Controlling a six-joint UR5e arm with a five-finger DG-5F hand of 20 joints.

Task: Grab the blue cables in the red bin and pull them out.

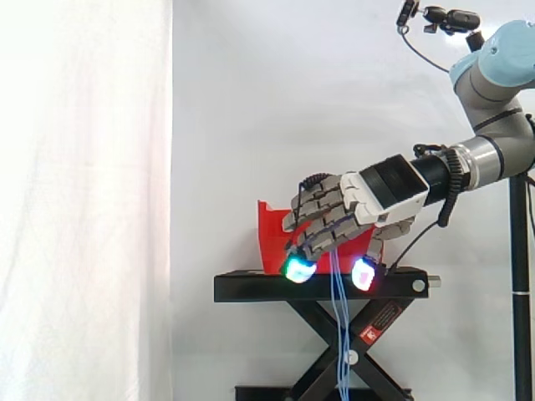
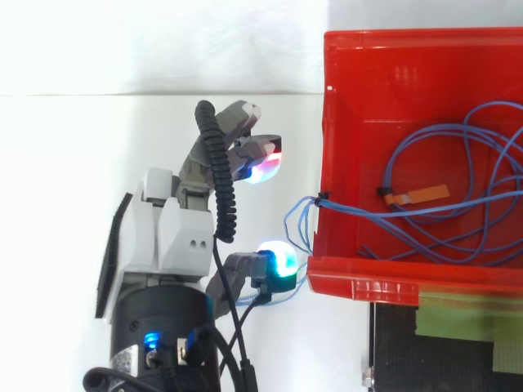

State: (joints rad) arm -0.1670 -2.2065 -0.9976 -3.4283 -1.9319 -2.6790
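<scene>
The one hand (image 1: 351,205) lay nearest, its fingers curled down and closed on the blue cables (image 1: 338,334). These hung below it in one thin bundle, the strands too fine to count, and crossed the front of the single black stand (image 1: 251,288). One red bin (image 1: 272,238) sat behind the hand.

From above, the hand (image 2: 167,237) stood just outside the bin's wall (image 2: 343,122). The cables (image 2: 458,216) looped over that wall between its glowing fingertips (image 2: 278,261). Most of their length lay coiled inside the bin beyond the fingers, beside one orange tag (image 2: 425,194).
</scene>
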